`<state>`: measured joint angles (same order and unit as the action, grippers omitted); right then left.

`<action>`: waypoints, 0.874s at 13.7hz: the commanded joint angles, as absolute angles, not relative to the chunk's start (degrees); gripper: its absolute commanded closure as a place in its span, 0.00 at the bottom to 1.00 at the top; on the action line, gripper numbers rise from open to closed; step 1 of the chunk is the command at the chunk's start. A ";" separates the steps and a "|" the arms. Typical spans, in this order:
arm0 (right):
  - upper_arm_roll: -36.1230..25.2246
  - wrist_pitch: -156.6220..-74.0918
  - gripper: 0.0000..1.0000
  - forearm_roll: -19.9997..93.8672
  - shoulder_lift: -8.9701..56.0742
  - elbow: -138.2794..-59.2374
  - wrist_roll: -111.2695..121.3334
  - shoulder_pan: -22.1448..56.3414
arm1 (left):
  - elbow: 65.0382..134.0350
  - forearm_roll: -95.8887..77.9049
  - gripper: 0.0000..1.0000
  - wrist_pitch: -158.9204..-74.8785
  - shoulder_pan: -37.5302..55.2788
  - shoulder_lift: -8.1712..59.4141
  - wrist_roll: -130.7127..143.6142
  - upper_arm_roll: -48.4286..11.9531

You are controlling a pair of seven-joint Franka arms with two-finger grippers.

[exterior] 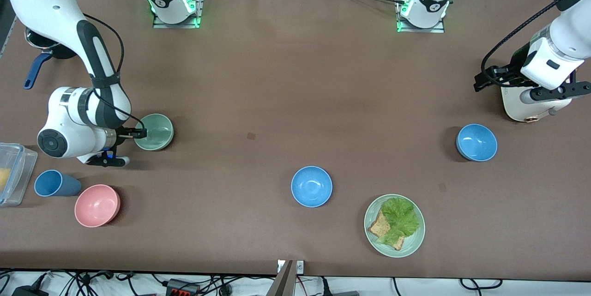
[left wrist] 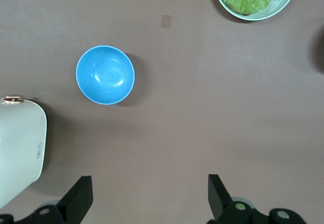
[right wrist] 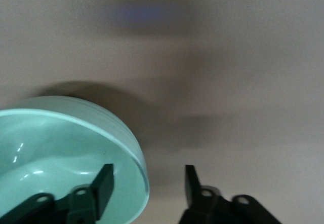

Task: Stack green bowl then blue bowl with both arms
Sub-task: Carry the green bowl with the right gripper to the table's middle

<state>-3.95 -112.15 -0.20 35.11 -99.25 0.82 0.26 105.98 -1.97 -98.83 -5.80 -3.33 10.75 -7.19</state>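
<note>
The green bowl point(exterior: 156, 132) sits on the table toward the right arm's end. My right gripper point(exterior: 138, 133) is open at its rim. In the right wrist view one finger point(right wrist: 104, 183) is inside the green bowl point(right wrist: 50, 153) and the other point(right wrist: 191, 183) is outside it, with my right gripper point(right wrist: 147, 183) astride the rim. One blue bowl point(exterior: 477, 142) stands toward the left arm's end and also shows in the left wrist view point(left wrist: 105, 75). A second blue bowl point(exterior: 311, 186) stands mid-table, nearer the front camera. My left gripper point(exterior: 487, 78) is open and empty in the air point(left wrist: 150, 198).
A white appliance point(exterior: 521, 106) stands under the left arm. A pale-green plate point(exterior: 415, 240) holds bread and lettuce. A pink bowl point(exterior: 97, 205), a blue cup point(exterior: 55, 184) and a clear container point(exterior: 14, 171) lie near the right arm. A dark pan point(exterior: 37, 56) lies farther back.
</note>
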 commanded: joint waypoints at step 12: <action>5.70 -94.66 1.00 1.93 33.22 -85.80 0.44 5.87 | 104.68 -3.25 0.00 -98.09 -5.89 -2.90 9.14 -7.12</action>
